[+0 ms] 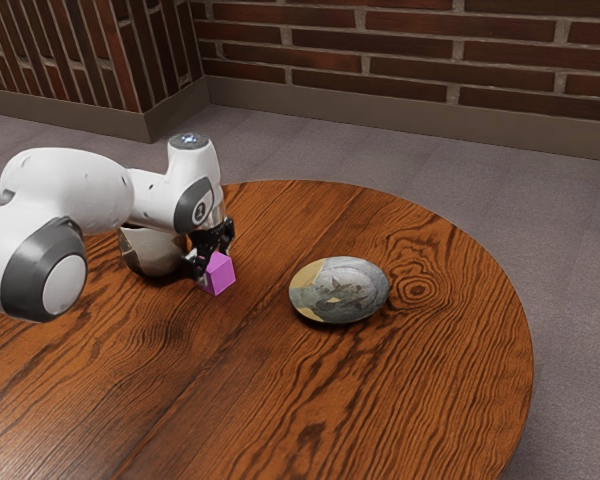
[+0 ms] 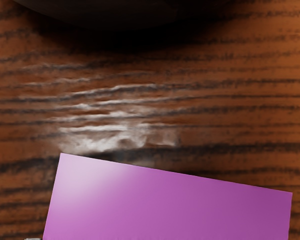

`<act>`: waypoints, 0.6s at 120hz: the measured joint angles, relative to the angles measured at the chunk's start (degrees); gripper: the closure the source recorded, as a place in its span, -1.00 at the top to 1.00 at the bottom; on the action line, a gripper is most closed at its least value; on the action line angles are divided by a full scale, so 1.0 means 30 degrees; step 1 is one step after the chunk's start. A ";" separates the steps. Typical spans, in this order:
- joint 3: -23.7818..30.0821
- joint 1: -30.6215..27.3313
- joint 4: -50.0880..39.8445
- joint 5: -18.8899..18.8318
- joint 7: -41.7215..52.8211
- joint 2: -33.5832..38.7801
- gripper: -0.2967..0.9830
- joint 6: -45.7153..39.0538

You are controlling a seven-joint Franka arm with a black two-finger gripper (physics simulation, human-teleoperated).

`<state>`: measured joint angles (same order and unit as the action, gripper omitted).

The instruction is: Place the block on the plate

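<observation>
Where light falls, the flat-faced magenta block [image 2: 165, 205] gleams paler.

1. The white arm [image 1: 75, 185] comes in from the exterior view's left, reaching over the round tabletop [image 1: 410, 400].
2. Its large joint with a dark grey ring [image 1: 43, 270] sits nearest the camera; from there the links run back toward the wrist [image 1: 193, 165].
3. The wrist is bent so that the hand hangs below it.
4. The black gripper [image 1: 212, 262] points downward, low over the tabletop, much nearer its far edge in the exterior view than the near one.
</observation>
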<state>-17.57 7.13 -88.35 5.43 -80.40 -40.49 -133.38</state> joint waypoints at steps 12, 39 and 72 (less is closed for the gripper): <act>0.0001 0.0012 0.0000 0.0003 -0.0078 0.0024 0.16 -0.0003; -0.0005 0.0224 -0.0069 -0.0005 -0.0232 0.0601 0.00 0.0063; 0.0705 0.1799 -0.0240 -0.0133 -0.0518 0.3021 -0.21 0.0604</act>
<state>-15.46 12.53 -89.07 5.03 -81.95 -31.43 -131.57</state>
